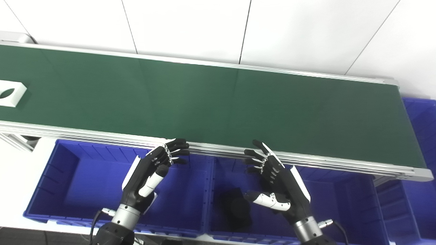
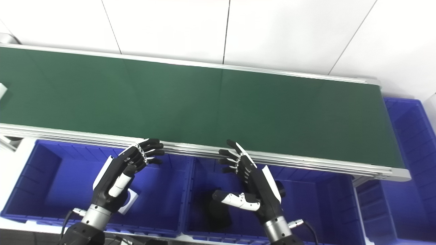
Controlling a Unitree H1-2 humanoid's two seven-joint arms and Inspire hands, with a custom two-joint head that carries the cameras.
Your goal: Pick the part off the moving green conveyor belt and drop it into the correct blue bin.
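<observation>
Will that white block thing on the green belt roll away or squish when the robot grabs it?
The white part probably won't roll: it looks flat-sided and lies flat on the conveyor belt. It looks stiff, not squishy. The hole through it suggests it is fairly light.

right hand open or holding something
Open: the right hand hovers over the middle bin, fingers spread, nothing in it.

A white wall [image 1: 190, 27] of large flat panels fills the far side from 10 to 2 o'clock, split by thin dark seams [image 1: 245, 32] that run up and fan outward. The light is even and bright, leaving a soft sheen across the panels.
</observation>
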